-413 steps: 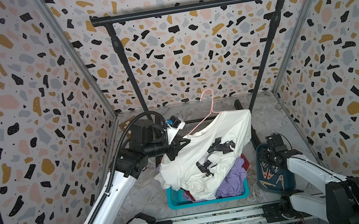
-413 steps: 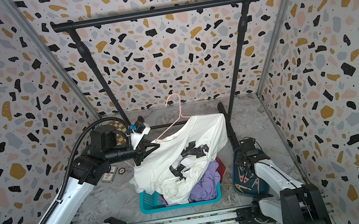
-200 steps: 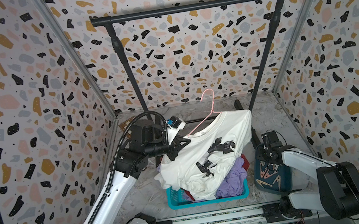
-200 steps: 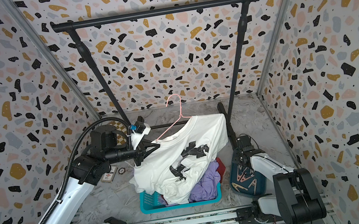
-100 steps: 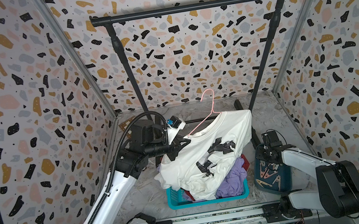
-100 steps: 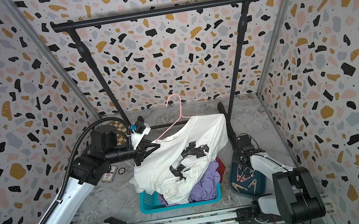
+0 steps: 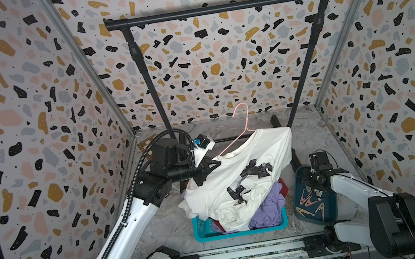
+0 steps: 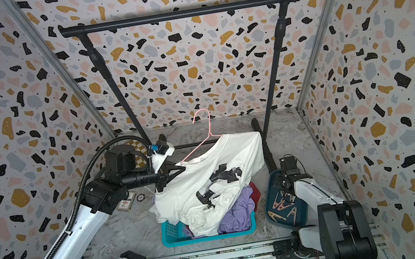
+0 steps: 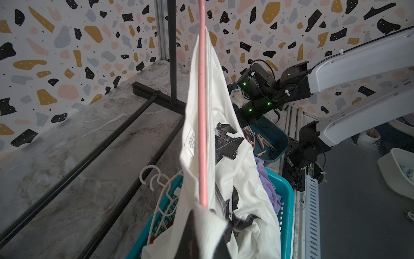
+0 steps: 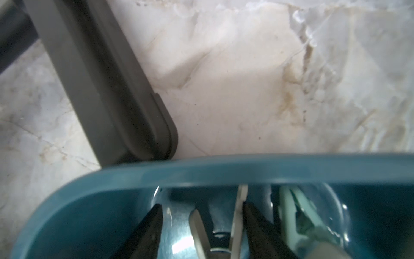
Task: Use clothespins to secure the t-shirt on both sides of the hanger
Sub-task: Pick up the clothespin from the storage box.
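Evidently, left gripper (image 7: 211,164) clamps hanger (image 9: 202,112) and t-shirt (image 7: 237,184) aloft for pegging; right gripper (image 10: 201,209), jaws parted, straddles a clothespin (image 10: 238,213) in its tray (image 10: 201,167), not yet squeezing.

A clothes rack (image 7: 224,8) stands along the back of the counter (image 7: 170,224). Before it, at the middle of the front edge, sits a basket (image 7: 198,227) of laundry. A t-shirt (image 7: 235,176) on a hanger (image 9: 202,112) spills into it from above. Just right of the basket, near the front right corner, a tub (image 7: 298,196) holds clothespins (image 7: 308,200).
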`<state>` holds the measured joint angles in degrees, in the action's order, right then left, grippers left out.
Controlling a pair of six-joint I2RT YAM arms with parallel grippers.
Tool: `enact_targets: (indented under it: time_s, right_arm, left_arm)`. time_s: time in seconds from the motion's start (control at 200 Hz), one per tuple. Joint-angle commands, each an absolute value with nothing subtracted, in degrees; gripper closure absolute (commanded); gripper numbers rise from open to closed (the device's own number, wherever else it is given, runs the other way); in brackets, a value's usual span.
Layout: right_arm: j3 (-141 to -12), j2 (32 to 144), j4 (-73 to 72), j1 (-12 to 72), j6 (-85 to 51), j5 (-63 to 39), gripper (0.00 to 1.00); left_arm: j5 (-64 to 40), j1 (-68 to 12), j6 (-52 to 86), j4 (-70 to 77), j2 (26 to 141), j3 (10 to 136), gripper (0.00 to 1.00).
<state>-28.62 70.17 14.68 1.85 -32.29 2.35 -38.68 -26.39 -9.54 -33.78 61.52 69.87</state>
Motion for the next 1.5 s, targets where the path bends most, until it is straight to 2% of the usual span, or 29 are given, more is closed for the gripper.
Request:
enact_targets:
  time_s: [0.0,0.601,0.851,1.131,1.206,1.357,1.492]
  right_arm:
    - [-27.91,69.35,18.05,3.08,-32.95,1.95,0.38]
    - [-29.05,73.99,18.65,3.57,-34.05,4.62,0.59]
    - [-30.16,70.85,18.03,-2.97,-31.66,3.92,0.61]
    - [-30.71,71.08,16.94,-6.71,-30.52,1.66,0.65]
    - [-30.54,70.39,16.99,-6.79,-30.23,0.92,0.59]
    - [-29.74,68.07,17.98,-6.42,-30.73,-1.26,0.35]
    - [-29.02,65.76,19.65,-4.11,-32.19,-0.95,0.25]
  left_arm:
    - [-40.41,-26.63,-8.97,-28.39,61.35,70.01,1.00]
    - [-40.33,-26.94,-9.07,-28.30,60.91,69.87,1.00]
    - [-41.30,-26.98,-8.50,-28.09,61.68,70.31,1.00]
    - [-40.66,-27.03,-8.81,-28.39,61.35,70.07,1.00]
    - [-40.56,-26.99,-8.86,-28.39,61.28,70.02,1.00]
    - [-39.76,-27.01,-9.12,-28.72,61.27,70.03,1.00]
    - [-39.64,-26.98,-9.39,-29.19,61.19,70.12,1.00]
